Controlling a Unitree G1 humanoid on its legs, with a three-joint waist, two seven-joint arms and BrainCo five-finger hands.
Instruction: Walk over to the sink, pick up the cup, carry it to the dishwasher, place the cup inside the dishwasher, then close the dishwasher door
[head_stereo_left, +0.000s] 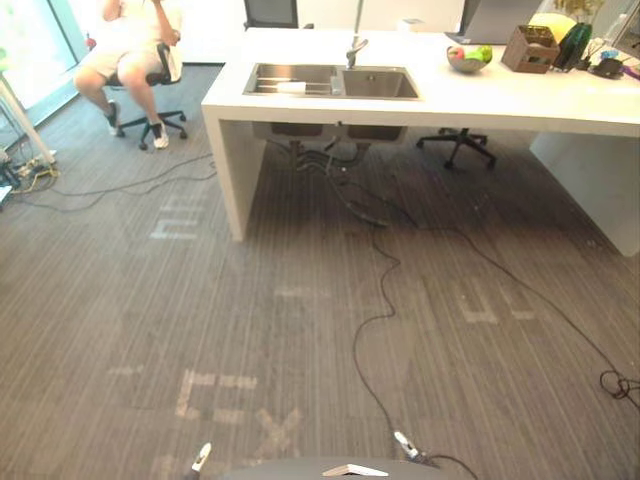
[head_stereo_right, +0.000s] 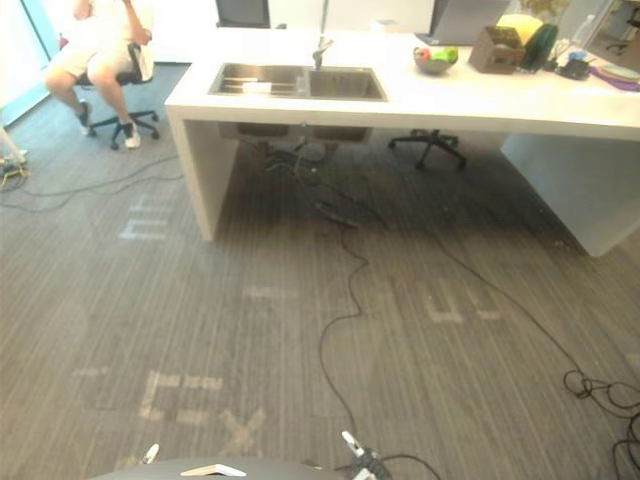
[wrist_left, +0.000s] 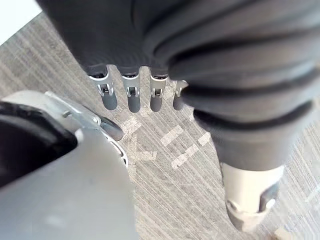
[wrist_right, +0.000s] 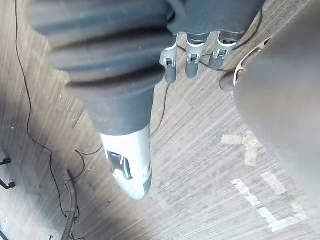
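Sink (head_stereo_left: 385, 85), upper centre, well apart across floor (head_stereo_left: 250, 330); pale item (head_stereo_left: 291, 88) inside, perhaps the cup. Left hand (wrist_left: 129, 97), right hand (wrist_right: 191, 64): fingers straight, empty. Every step outstanding.

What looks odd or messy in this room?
Nothing is spilled or broken. Loose cables trail over the carpet near the seated person, and worn tape marks patch it. The counter and sink look tidy.
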